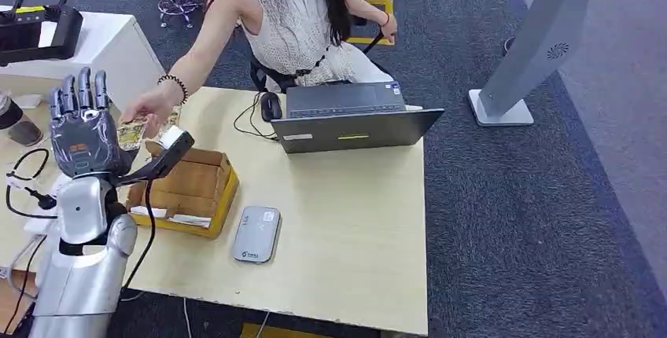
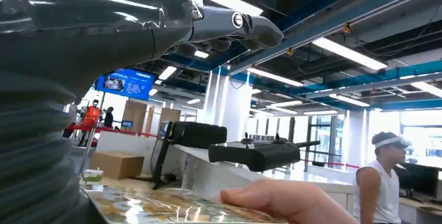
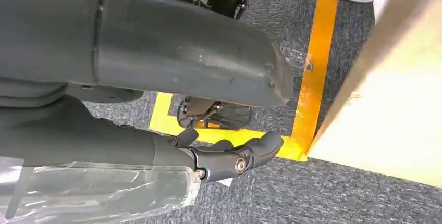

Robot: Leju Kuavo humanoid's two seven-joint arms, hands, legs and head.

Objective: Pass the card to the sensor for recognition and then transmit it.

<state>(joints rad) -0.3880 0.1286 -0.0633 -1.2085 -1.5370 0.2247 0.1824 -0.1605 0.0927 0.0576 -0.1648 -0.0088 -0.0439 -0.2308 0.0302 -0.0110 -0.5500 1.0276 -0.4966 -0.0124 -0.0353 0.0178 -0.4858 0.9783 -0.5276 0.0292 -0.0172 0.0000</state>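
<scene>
The pale wooden surface [image 1: 354, 220] carries everything, with grey carpet [image 1: 535, 220] open along its right edge and past its near edge. A person [image 1: 295, 20] sits at the far edge, one arm stretched toward the far left corner. A dark laptop [image 1: 350, 118] stands open by the far edge in front of that person, a black mouse [image 1: 270, 106] just beside it on the left. An open cardboard box [image 1: 189, 189] sits toward the left edge; pale flat items lie along its near inner side, though what they are cannot be told. A small grey sensor [image 1: 256, 233] lies flat just right of the box, near the near edge, apart from it. The near right part of the surface is bare wood.

The left robot hand [image 1: 82, 130] is raised above the far left corner, fingers upright and spread, wrist camera jutting out over the box. The card [image 1: 135, 132], glossy and patterned, is at its palm side; the person's hand [image 1: 149, 110] holds the card's far end. The left robot hand does not grip the card. In the left wrist view the card [image 2: 167, 208] lies flat with the person's fingertips [image 2: 271, 200] on it.

The right robot hand [image 3: 229, 159] hangs below the surface edge over yellow floor tape [image 3: 312, 73], fingers open, holding nothing.
</scene>
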